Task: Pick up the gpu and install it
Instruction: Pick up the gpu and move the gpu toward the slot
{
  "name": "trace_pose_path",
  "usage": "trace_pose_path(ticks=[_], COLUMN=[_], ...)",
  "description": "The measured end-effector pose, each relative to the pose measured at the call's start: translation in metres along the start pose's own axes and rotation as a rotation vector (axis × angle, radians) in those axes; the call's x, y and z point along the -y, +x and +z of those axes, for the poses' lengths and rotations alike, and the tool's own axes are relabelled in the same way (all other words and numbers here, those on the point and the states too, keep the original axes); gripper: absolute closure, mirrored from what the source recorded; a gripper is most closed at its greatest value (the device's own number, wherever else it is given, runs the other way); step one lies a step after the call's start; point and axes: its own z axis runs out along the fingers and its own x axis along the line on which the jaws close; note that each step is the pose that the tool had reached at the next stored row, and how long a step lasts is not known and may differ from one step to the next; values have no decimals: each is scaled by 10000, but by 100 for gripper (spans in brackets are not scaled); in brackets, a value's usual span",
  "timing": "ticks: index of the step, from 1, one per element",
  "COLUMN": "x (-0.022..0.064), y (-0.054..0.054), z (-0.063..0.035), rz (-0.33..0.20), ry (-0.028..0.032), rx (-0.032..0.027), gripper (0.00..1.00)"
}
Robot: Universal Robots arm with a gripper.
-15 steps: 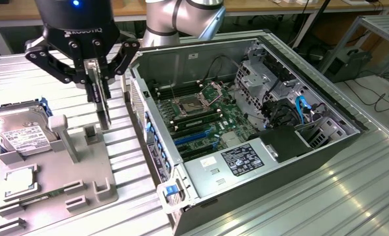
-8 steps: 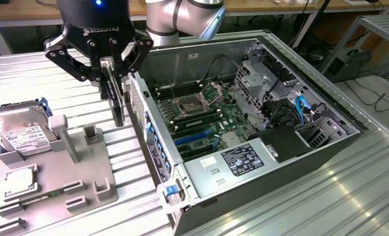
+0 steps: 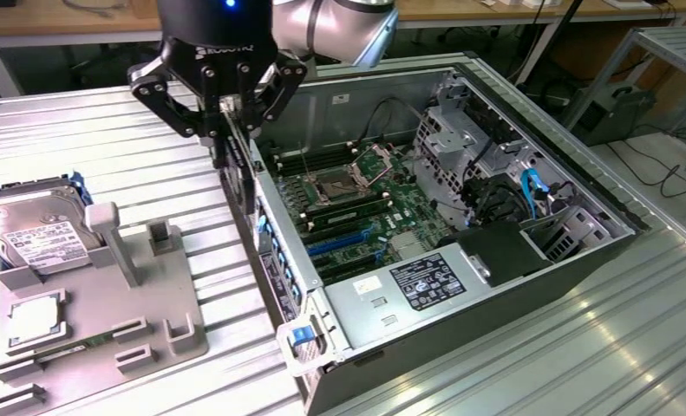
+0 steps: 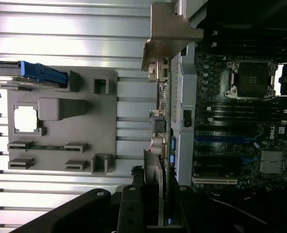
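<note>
My gripper (image 3: 231, 130) is shut on the gpu (image 3: 241, 186), a thin black card hanging edge-on below the fingers. The card is in the air over the near wall of the open computer case (image 3: 516, 113), between the case and the grey fixture. In the wrist view the gpu (image 4: 162, 114) runs away from my gripper (image 4: 153, 204), with its pale metal end bracket (image 4: 168, 34) at the far end. The card sits just outside the case wall, beside the motherboard (image 4: 240, 116). The board's blue expansion slots (image 3: 343, 238) lie inside, below and to the exterior view's right of the card.
A grey parts fixture (image 3: 123, 321) lies at the exterior view's left. It holds a silver hard drive (image 3: 36, 234) and a small square chip (image 3: 36, 316). Drive cages and cables (image 3: 516, 191) fill the case's far end. Ribbed metal table (image 3: 620, 347) surrounds everything.
</note>
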Motion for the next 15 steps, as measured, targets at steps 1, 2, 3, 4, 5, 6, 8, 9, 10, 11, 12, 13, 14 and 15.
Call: trace_pose_path(ticks=[1,2,3,4,5,6,8,9,10,11,12,13,14,15], x=[1,2,3,4,5,6,8,9,10,11,12,13,14,15], y=[-26,-54,-85,-120,-153,-185,-240,-271,-306,-339,-373,-403,-436,-467], z=[0,1,1,1,1,2,2,3,3,3,4,4,4,4], rz=[-7,-14,-20,-27,-32,-38,-47,-52,-55,-58,-60,-62,-66,-69], ry=[0,0,0,0,0,-1,-1,-1,-1,-1,-1,-1,-1,0], rx=[0,0,0,0,0,1,1,1,1,1,1,1,1,1], gripper=[72,72,72,72,72,72,72,72,72,72,72,72,72,72])
